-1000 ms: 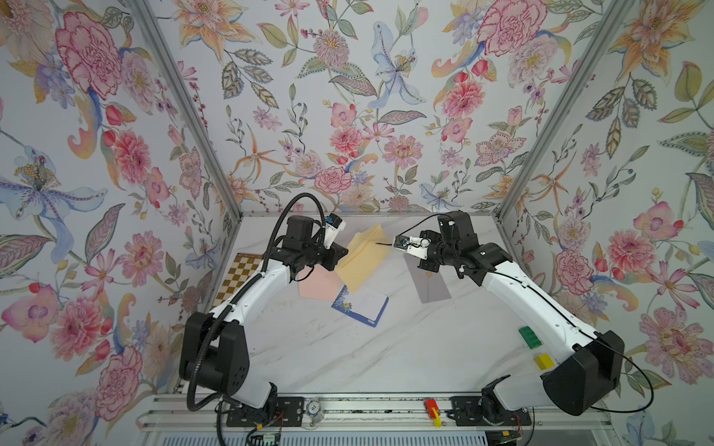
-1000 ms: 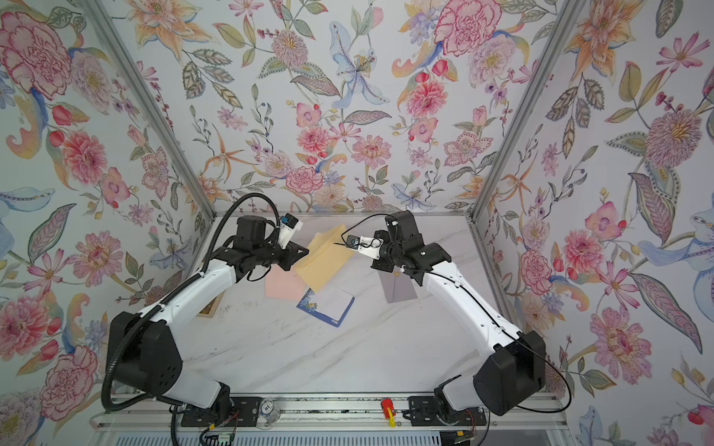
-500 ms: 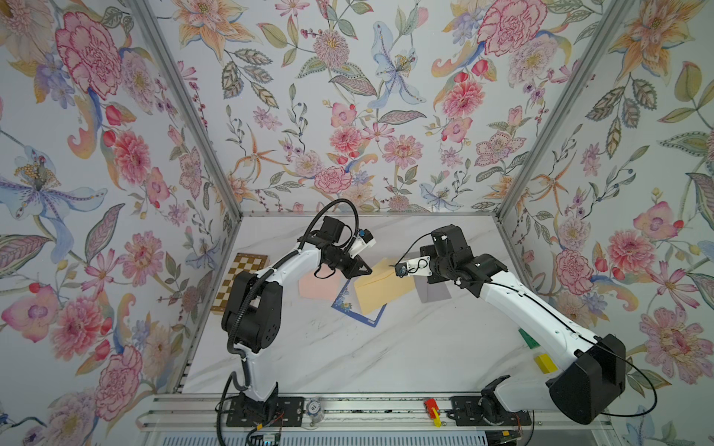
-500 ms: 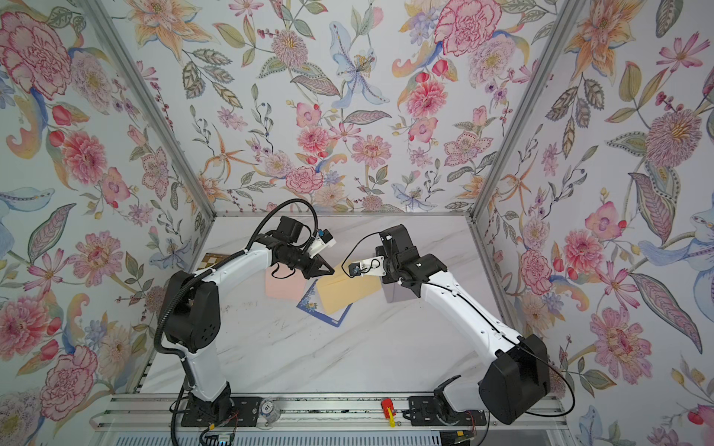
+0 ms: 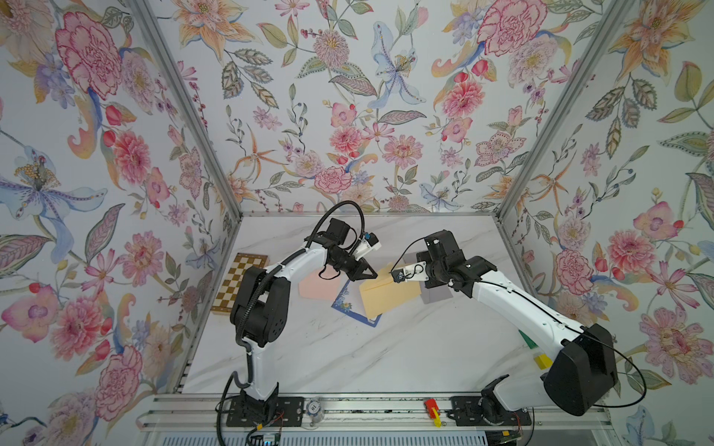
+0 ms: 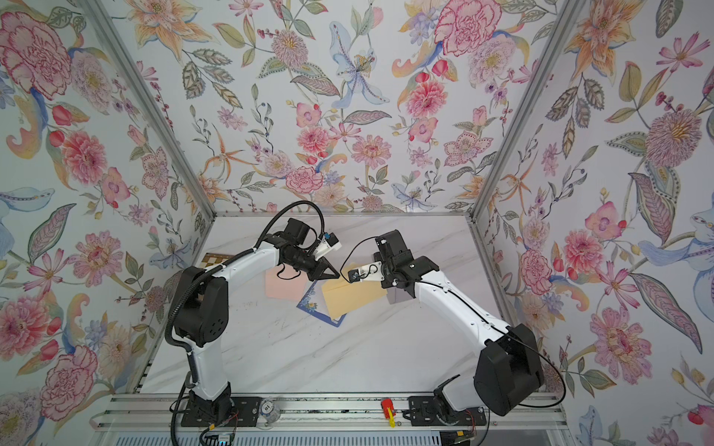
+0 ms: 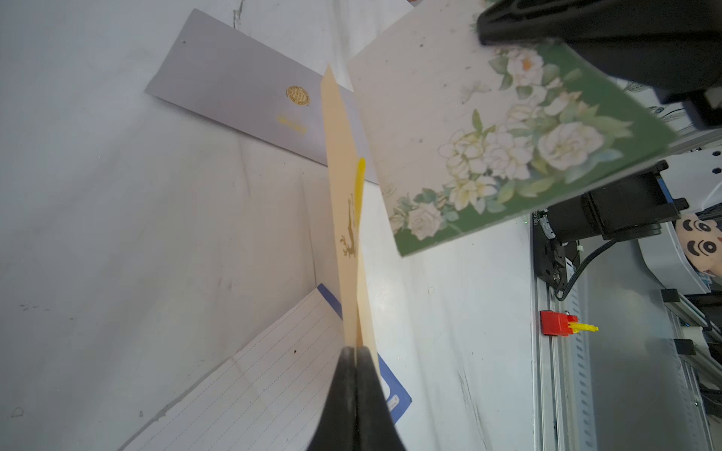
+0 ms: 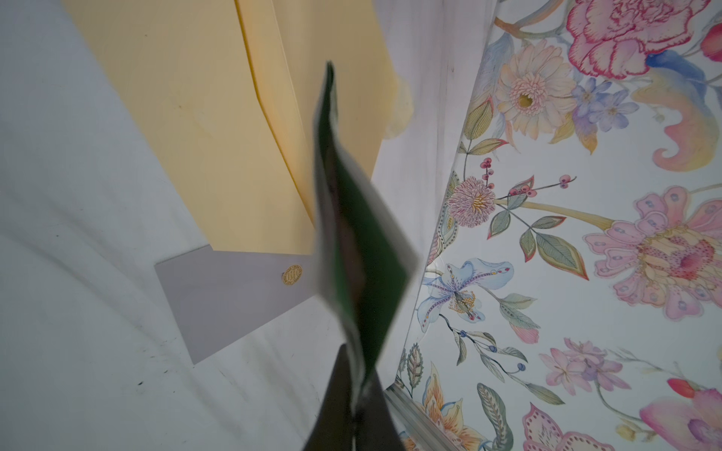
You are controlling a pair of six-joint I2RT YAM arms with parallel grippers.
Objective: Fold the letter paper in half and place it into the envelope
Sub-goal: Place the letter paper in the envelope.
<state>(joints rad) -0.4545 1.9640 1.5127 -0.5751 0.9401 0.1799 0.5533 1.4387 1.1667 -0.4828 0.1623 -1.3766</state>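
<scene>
While left gripper (image 7: 356, 353) pinches yellow envelope (image 7: 344, 187) by edge, over lined sheet (image 7: 254, 382), folded green-flowered letter (image 7: 488, 148) hangs just beside it, not yet inside, clamped in right gripper (image 8: 353, 394). Grey envelope (image 8: 226, 296) flat on table (image 8: 78, 351) beneath.

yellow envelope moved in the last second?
Yes. The yellow envelope, pinched by the left tool, has come toward the front edge of the table: it hung beyond the blue-bordered sheet and now overlaps it.
</scene>
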